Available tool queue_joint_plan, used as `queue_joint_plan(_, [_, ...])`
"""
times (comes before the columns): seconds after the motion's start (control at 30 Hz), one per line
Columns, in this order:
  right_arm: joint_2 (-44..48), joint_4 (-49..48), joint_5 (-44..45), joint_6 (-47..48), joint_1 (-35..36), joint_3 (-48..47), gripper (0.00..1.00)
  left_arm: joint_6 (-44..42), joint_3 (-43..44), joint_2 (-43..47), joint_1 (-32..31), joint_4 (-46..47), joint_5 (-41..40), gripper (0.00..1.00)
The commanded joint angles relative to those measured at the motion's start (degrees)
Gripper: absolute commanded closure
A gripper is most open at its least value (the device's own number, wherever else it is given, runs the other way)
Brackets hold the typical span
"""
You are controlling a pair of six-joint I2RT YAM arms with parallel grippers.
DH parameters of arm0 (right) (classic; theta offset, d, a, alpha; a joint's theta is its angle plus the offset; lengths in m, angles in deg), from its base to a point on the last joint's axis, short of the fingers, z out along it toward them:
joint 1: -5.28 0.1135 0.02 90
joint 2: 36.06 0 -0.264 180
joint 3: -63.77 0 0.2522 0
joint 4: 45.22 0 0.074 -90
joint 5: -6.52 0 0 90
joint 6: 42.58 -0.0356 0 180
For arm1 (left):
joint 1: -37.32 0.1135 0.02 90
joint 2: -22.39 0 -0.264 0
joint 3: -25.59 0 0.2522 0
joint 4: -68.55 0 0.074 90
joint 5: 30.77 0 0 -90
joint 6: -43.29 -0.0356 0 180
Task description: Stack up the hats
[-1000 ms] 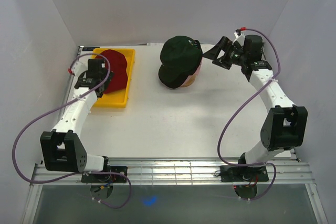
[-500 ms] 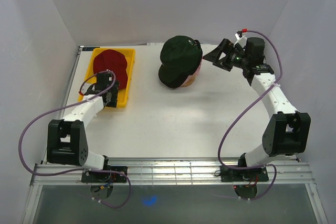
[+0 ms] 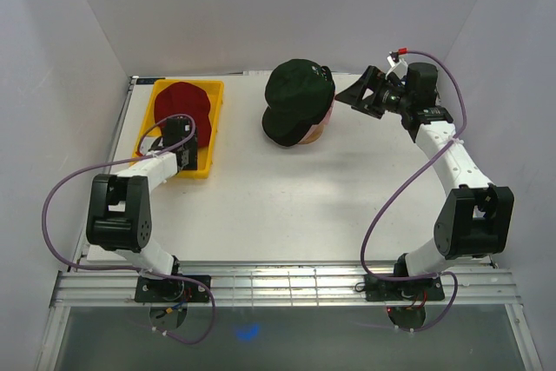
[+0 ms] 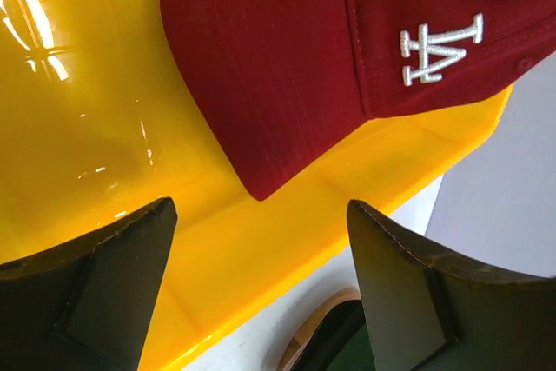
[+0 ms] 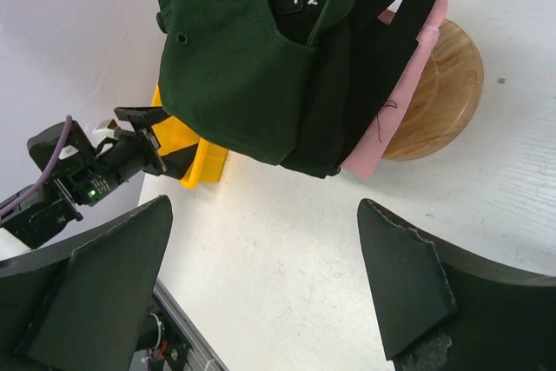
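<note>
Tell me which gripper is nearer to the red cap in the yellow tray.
Left. The left gripper is over the yellow tray, right at the red cap brim; the right gripper is far off, beside the green cap.

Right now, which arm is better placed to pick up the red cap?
Left. The left fingers are open over the yellow tray, right at the brim of the red cap. The right fingers sit across the table, by the green cap on the stand.

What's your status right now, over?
Left end effector open, poised near red hat in yellow tray. Right end effector open, facing green hat, topmost on wooden stand. No obstruction seen.
</note>
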Motion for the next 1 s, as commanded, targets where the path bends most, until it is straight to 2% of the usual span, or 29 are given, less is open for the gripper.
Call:
queue_joint_plan(0.0, [0.1, -1.14, -1.41, 1.72, -0.01, -0.7, 0.08, 2.72, 0.83, -2.26, 0.2, 0.63, -1.95, 0.09])
queue_joint_plan(0.3, [-0.16, -3.07, -2.2, 1.46, -0.01, -0.53, 0.08, 2.91, 1.18, -3.94, 0.55, 3.01, -4.15, 0.09])
queue_joint_plan(0.4, [-0.16, -3.69, -2.11, 1.37, -0.09, -0.27, 0.09, 2.2, 1.35, -4.03, 0.73, 3.54, -4.5, 0.13])
queue_joint_plan(0.53, [-0.08, -4.48, -2.2, 0.94, -0.09, -0.18, 0.09, 0.54, 2.93, -3.68, 0.91, 3.1, -5.29, 0.26])
queue_joint_plan(0.57, [0.01, -4.74, -2.29, 0.76, -0.09, -0.01, 0.09, 0.35, 3.2, -3.16, 1.08, 3.1, -5.72, 0.33])
queue_joint_plan(0.63, [0.19, -5.27, -2.46, 0.49, -0.01, 0.17, 0.1, -0.26, 3.03, -2.63, 1.35, 4.15, -5.38, 0.38])
queue_joint_plan(0.73, [0.1, -5.36, -2.64, 0.41, -0.01, 0.26, 0.1, -1.22, 3.64, -2.18, 1.7, 4.77, -4.76, 0.53])
queue_joint_plan(0.77, [0.1, -5.28, -2.64, 0.41, -0.09, 0.35, 0.1, -2.1, 4.25, -2.1, 1.7, 4.86, -4.41, 0.58])
queue_joint_plan(0.83, [0.27, -5.27, -2.55, 0.32, -0.09, 0.52, 0.1, -2.89, 4.69, -1.66, 1.87, 4.95, -3.71, 0.81])
queue_joint_plan(0.9, [0.36, -5.27, -2.55, 0.32, -0.01, 0.7, 0.1, -4.39, 5.57, -1.22, 1.87, 4.77, -3.01, 0.95])
queue_joint_plan(0.97, [0.54, -5.27, -2.64, 0.32, -0.09, 0.96, 0.11, -5.62, 6.8, -0.78, 1.87, 3.81, -2.3, 1.0])
